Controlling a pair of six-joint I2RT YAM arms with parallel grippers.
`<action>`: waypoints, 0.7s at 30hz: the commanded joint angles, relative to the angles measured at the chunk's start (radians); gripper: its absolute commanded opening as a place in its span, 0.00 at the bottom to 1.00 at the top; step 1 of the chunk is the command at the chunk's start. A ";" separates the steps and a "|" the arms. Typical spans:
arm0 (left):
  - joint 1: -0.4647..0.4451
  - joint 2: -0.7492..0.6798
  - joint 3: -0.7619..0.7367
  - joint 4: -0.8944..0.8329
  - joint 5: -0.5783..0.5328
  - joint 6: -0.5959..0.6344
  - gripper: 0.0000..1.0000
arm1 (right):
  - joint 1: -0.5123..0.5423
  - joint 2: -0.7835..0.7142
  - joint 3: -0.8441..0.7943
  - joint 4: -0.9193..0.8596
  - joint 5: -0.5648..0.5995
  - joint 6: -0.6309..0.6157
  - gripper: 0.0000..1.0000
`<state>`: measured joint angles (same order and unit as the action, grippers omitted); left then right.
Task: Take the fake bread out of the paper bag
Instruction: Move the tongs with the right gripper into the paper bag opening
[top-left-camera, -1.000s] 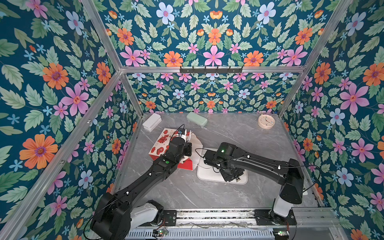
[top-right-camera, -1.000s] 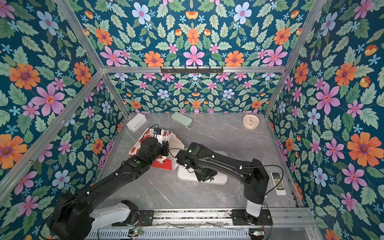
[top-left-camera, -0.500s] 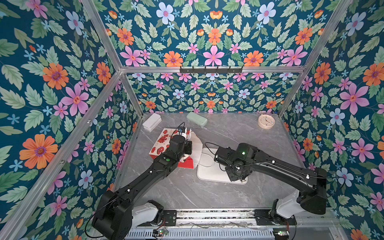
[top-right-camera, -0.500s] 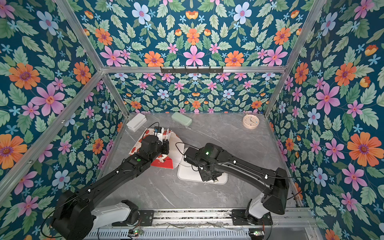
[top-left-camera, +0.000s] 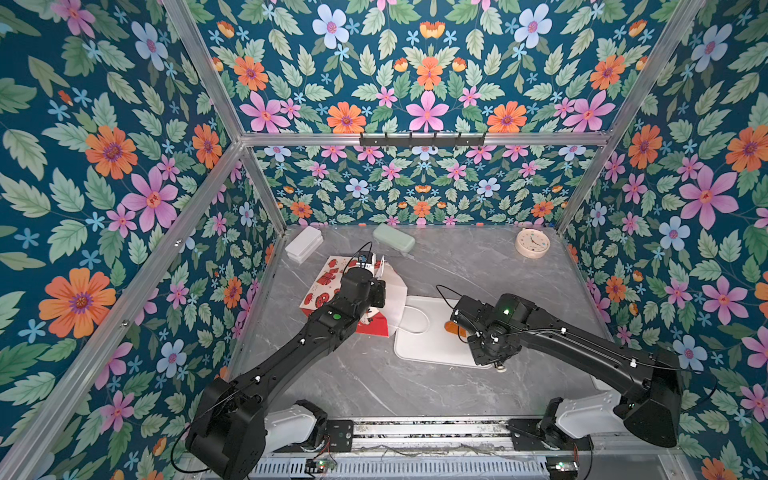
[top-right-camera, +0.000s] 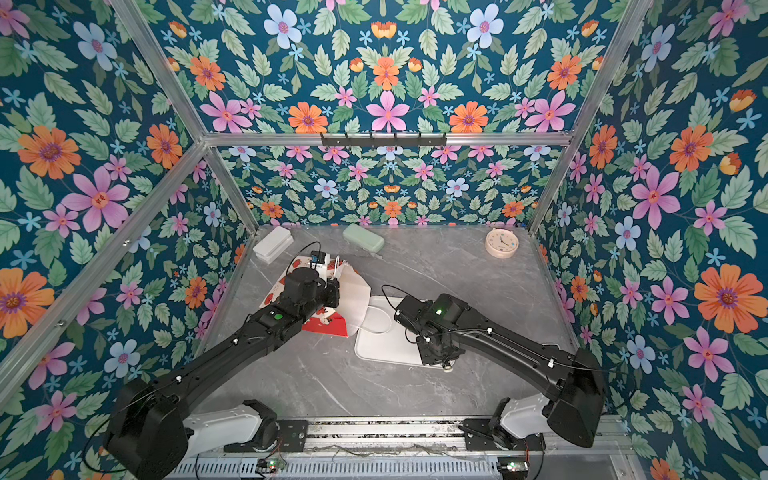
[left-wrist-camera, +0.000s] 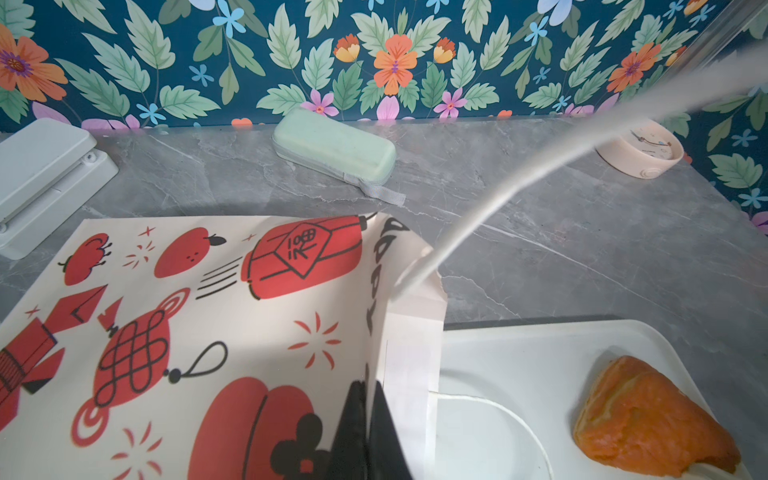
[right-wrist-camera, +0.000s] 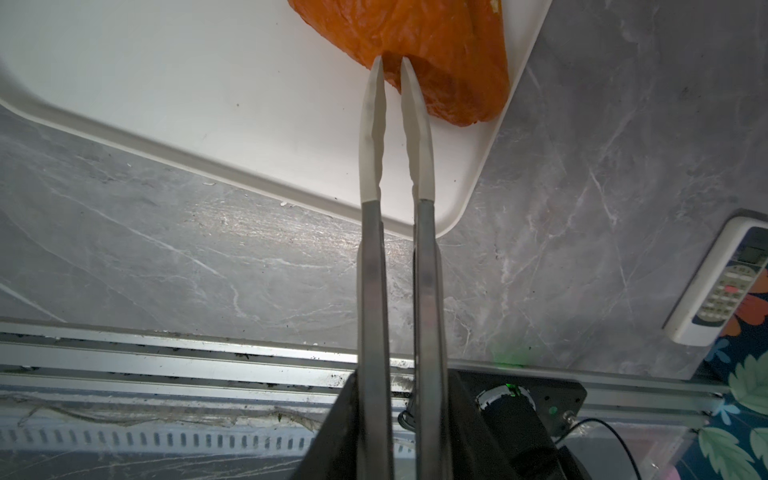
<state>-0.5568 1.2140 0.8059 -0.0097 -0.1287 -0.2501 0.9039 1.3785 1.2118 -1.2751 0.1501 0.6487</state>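
The paper bag (top-left-camera: 324, 286) (top-right-camera: 353, 295), white with red prints, lies tipped on the table with its mouth toward the white tray (top-left-camera: 419, 345). My left gripper (left-wrist-camera: 365, 428) is shut on the rim of the bag's mouth (left-wrist-camera: 399, 332). One orange piece of fake bread (top-left-camera: 451, 327) (left-wrist-camera: 648, 419) lies on the tray's right part. My right gripper (right-wrist-camera: 401, 374) is shut on long metal tongs (right-wrist-camera: 374, 270). Their white tips (right-wrist-camera: 376, 83) stand close together at the bread's (right-wrist-camera: 436, 37) edge; I cannot tell whether they pinch it. The bag's inside is hidden.
Along the back wall are a white box (top-left-camera: 304, 244), a green case (top-left-camera: 394, 237) and a round clock (top-left-camera: 532, 243). A remote control (right-wrist-camera: 719, 282) lies at the table's right edge. The aluminium rail (right-wrist-camera: 166, 345) runs along the front. A bag handle cord (left-wrist-camera: 498, 411) lies across the tray.
My right arm has moved a little to the right over the tray, and the orange bread now shows there. The left arm and the bag have not moved.
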 joint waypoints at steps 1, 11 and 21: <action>0.000 0.001 0.004 0.013 0.015 0.020 0.00 | -0.016 0.001 -0.009 0.058 0.025 -0.034 0.31; 0.000 -0.040 0.035 -0.073 0.028 0.092 0.00 | -0.017 -0.095 -0.009 0.264 -0.219 -0.098 0.32; -0.002 0.012 0.120 -0.199 0.047 0.184 0.00 | -0.016 -0.133 -0.094 0.646 -0.323 -0.162 0.32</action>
<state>-0.5575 1.2114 0.9104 -0.1780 -0.0837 -0.1165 0.8864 1.2514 1.1343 -0.8074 -0.1253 0.5220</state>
